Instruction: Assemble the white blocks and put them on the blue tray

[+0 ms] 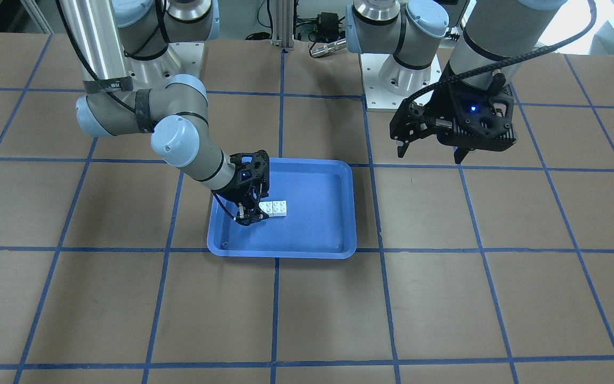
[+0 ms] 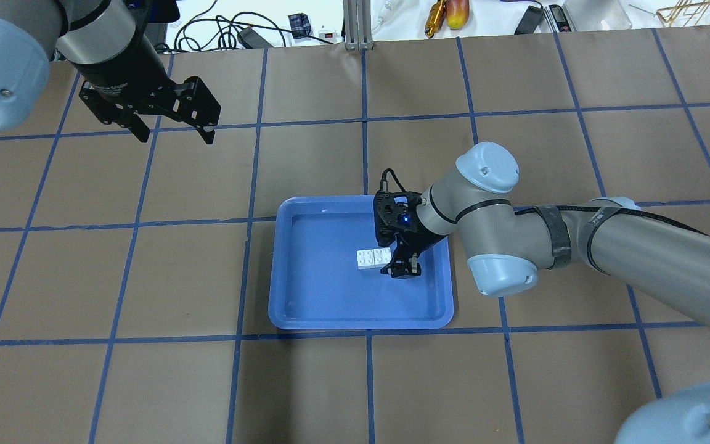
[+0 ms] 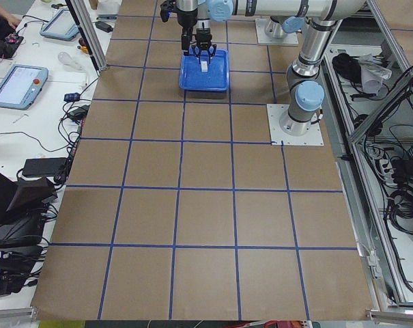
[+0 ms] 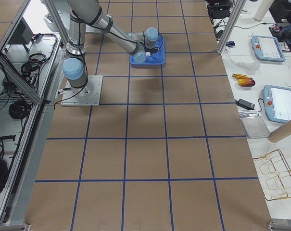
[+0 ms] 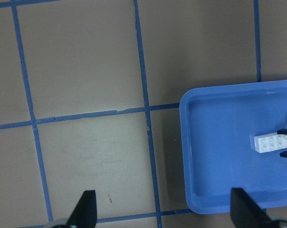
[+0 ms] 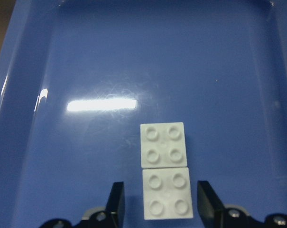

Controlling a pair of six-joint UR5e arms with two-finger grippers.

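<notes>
- The two white blocks (image 6: 164,156) lie inside the blue tray (image 2: 324,290), on its floor, near the middle and towards the robot's right side.
- They sit edge to edge with their studs up and form one short bar. Whether they are locked together or only pushed against each other cannot be told from the wrist view.
- The right hand (image 2: 399,266) is low in the tray, right at the blocks. It is spread apart and straddles the block nearest it, with a thin strip of blue showing on each side, so it does not look clamped on anything.
- The left hand (image 2: 176,137) hangs well apart from the tray, over the bare brown surface (image 2: 145,277). It is spread wide and holds nothing.
- Judgement: the placing part looks done, since both blocks rest on the tray and neither hand carries one.
- Judgement: if the side-by-side bar is the intended join, little is left but to lift the right hand clear without nudging the pair.
- Judgement: if the blocks were meant to be stacked stud into socket, that step is not yet done, because both sets of studs are exposed.
</notes>
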